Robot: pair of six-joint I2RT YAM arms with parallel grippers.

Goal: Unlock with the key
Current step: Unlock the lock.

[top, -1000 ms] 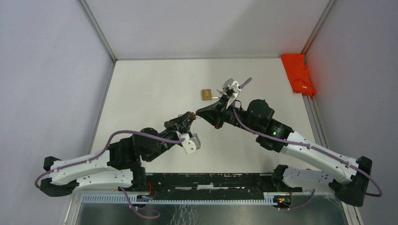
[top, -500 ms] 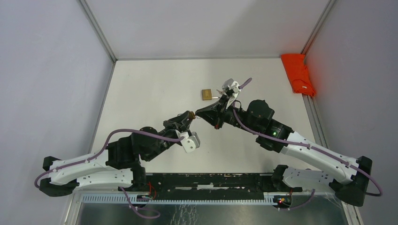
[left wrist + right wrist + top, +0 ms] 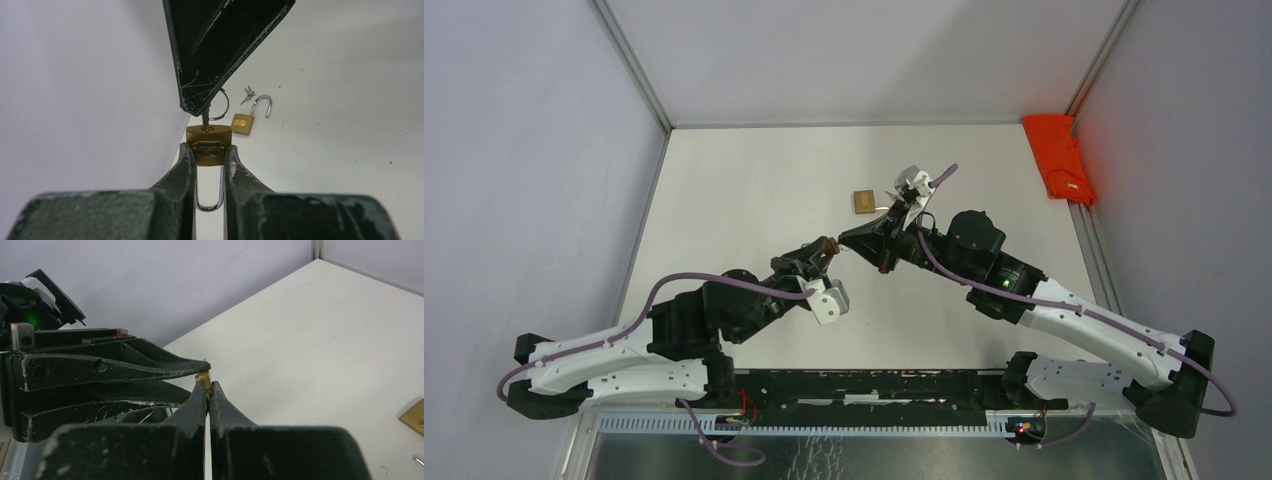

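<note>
1. Left gripper: the black, scuffed fingers pinch the flat sides of a small brass padlock. Body is rectangular with a stamped label plate, keyhole end up.
2. The padlock's shiny steel U-shaped shackle hangs down in the gap between those fingers. Can't tell from here whether it has released.
3. Right gripper: the tapered black fingertips are pressed together on the head of a key. The thin metal blade sits straight in the keyhole; the head is hidden by the fingers.
4. A thin wire key ring sticks out just behind that fingertip.
5. The two grippers meet tip to tip above the middle of the table, the padlock held clear of the surface.
6. Further back, a second padlock of the same brass lies flat with its steel shackle swung open, and small loose keys lie just beside it.
7. Table is matte white with faint specks. A crumpled red cloth sits at the far right edge.
</note>
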